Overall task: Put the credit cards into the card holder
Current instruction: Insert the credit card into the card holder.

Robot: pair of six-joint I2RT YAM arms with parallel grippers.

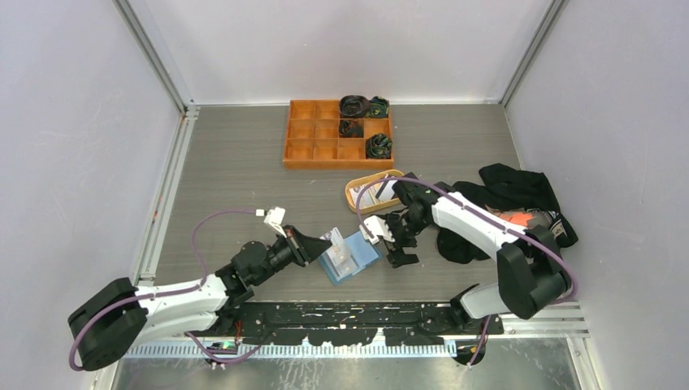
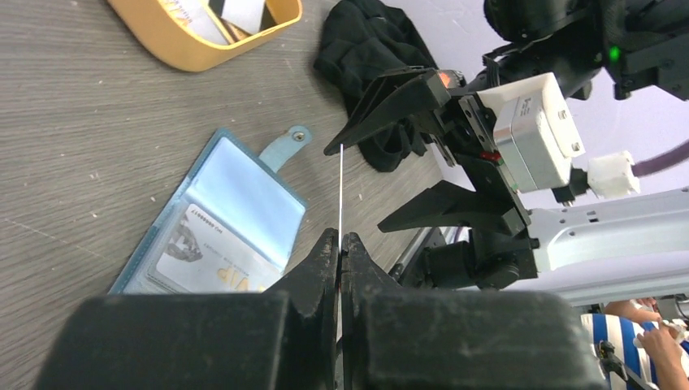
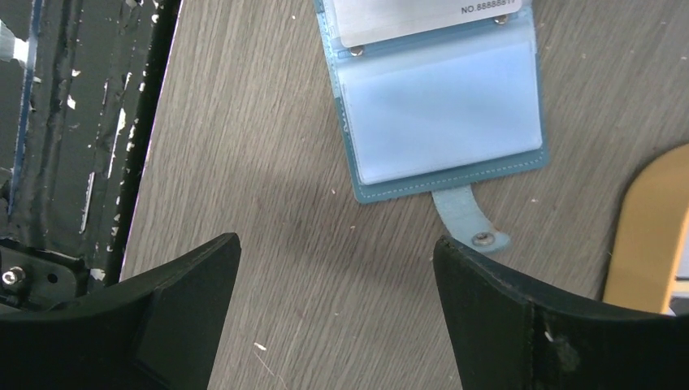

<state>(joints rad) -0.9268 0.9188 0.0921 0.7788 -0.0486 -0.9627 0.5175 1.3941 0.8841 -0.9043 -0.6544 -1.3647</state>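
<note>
The blue card holder (image 1: 361,250) lies open on the table between my two grippers. It shows in the left wrist view (image 2: 236,203) with a white card (image 2: 203,252) in one clear slot, and in the right wrist view (image 3: 443,114) with its snap tab (image 3: 471,226) out. My left gripper (image 1: 321,246) (image 2: 340,237) is shut on a thin white credit card (image 2: 340,187), held edge-up just left of the holder. My right gripper (image 1: 396,244) (image 3: 335,240) is open and empty, low over the table just right of the holder's tab. More cards (image 2: 236,12) lie in the tan dish.
An oval tan dish (image 1: 355,195) (image 2: 175,45) sits behind the holder. An orange compartment tray (image 1: 302,134) with dark bundles stands at the back. Black cloth (image 1: 520,191) (image 2: 366,49) lies at the right. The black base rail (image 3: 89,122) runs along the near edge.
</note>
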